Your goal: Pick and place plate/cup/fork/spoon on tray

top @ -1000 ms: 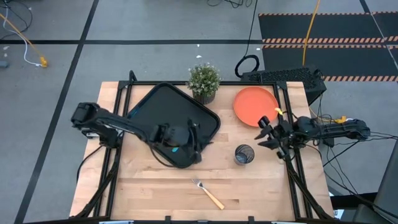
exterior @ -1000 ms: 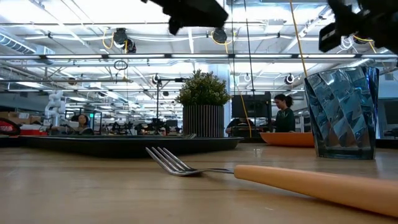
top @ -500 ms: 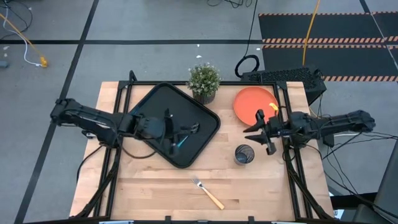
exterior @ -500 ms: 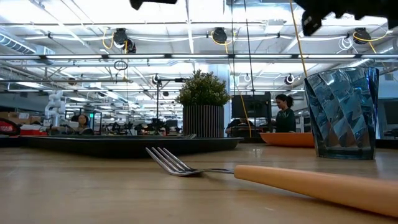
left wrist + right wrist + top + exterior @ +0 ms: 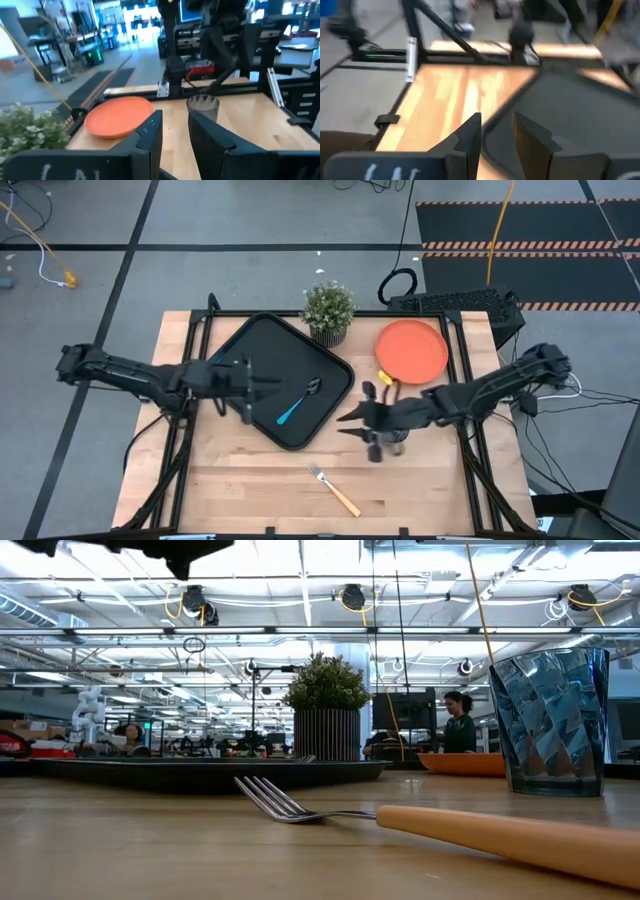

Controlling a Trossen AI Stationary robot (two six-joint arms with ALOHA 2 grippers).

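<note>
The blue-handled spoon lies flat on the black tray at the table's left middle. My left gripper is open and empty over the tray, just left of the spoon. My right gripper is open and empty above the table between the tray and the grey cup; its arm hides part of the cup. The cup stands upright on the table. The orange plate lies flat at the far right. The orange-handled fork lies on the table near the front edge.
A potted green plant stands at the far edge between the tray and the plate. Bare wood lies along the table's near side around the fork. In the low view a person shows in the room behind the table.
My left gripper has drawn back toward the table's left edge. My right gripper has swung from the table's right edge past the cup toward the tray.
</note>
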